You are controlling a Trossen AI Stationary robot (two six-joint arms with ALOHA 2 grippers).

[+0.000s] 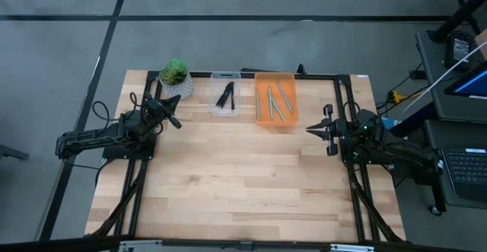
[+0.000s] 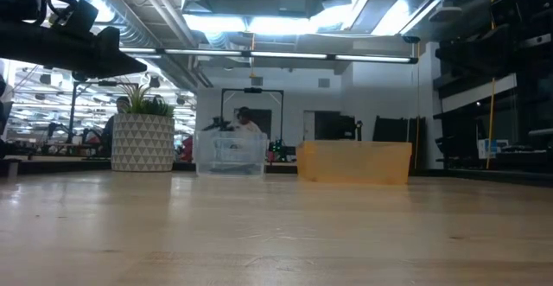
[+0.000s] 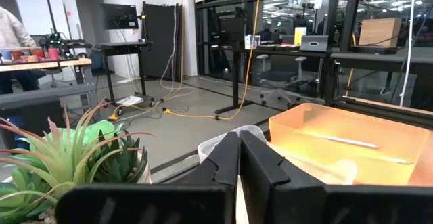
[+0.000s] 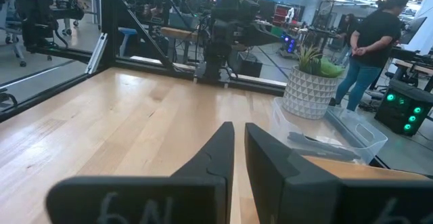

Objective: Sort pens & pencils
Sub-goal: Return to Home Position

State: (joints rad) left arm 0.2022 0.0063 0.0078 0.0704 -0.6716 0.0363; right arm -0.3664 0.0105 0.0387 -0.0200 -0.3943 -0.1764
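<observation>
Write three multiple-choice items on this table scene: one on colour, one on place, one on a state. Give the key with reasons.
1. The pencils in the orange bin are:
A. red
B. pale teal-green
C. black

2. The black pens lie:
A. in the orange bin
B. in the transparent bin
C. loose outside any bin

3. The jaws of the left gripper and the right gripper are:
A. spread wide
B. clamped on a pen
C. closed together, holding nothing

Key:
1 B: the high view shows pale greenish sticks against the orange floor.
2 B: the high view shows dark sticks inside the clear bin, next to the orange one.
3 C: each wrist view shows its two dark fingers nearly touching, with nothing between them.
</observation>
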